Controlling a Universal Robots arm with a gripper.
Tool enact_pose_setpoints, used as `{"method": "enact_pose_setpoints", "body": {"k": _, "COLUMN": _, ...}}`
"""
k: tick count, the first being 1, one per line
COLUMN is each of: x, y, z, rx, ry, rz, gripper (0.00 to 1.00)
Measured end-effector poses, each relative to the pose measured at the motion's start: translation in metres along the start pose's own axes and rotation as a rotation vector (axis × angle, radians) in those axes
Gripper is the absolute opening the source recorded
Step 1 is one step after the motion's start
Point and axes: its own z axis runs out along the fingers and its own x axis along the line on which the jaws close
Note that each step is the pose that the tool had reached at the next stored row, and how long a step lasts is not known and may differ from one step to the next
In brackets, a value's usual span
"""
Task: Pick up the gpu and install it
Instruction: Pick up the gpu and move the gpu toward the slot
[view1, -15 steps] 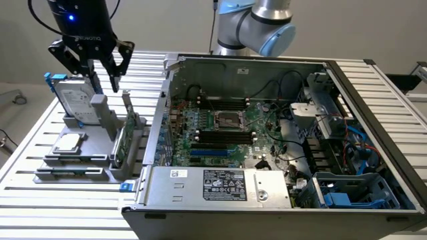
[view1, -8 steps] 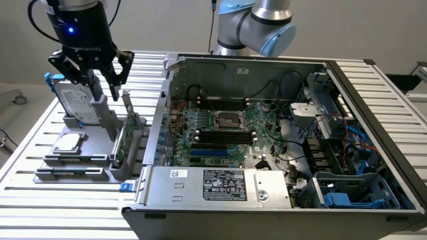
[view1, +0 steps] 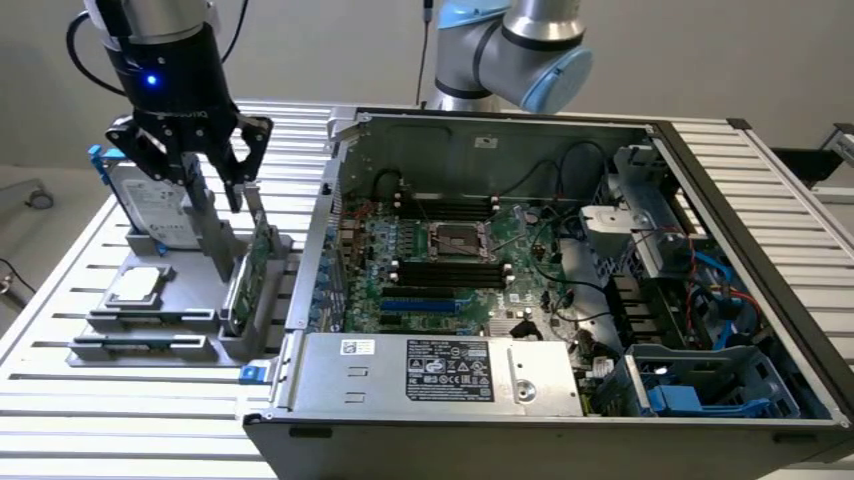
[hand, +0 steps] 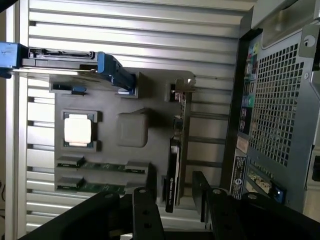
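Open gripper (view1: 230, 222) above the graphics card (view1: 248, 268)
The thin card stands on edge in a grey moulded tray (hand: 150, 100) beside the open metal computer case (view1: 534, 440). Its green board and black shroud sit between the flat black fingers (hand: 145, 212), which are spread wide and pinch nothing.

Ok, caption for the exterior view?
Open black gripper poised above thin green-board gpu standing in grey tray beside open computer case.
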Motion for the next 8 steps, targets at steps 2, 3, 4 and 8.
{"method": "enact_pose_setpoints", "body": {"k": 2, "x": 0.0, "y": 0.0001, "z": 0.0036, "rx": 0.0, "ry": 0.0, "rz": 0.001, "gripper": 0.42}}
{"method": "enact_pose_setpoints", "body": {"k": 3, "x": 0.0, "y": 0.0001, "z": 0.0054, "rx": -0.0001, "ry": -0.0001, "rz": 0.002, "gripper": 0.42}}
{"method": "enact_pose_setpoints", "body": {"k": 4, "x": 0.0, "y": 0.0001, "z": 0.0072, "rx": -0.0001, "ry": 0.0001, "rz": 0.004, "gripper": 0.42}}
{"method": "enact_pose_setpoints", "body": {"k": 8, "x": 0.0, "y": 0.0002, "z": 0.0146, "rx": -0.0006, "ry": 0.0, "rz": 0.039, "gripper": 0.42}}
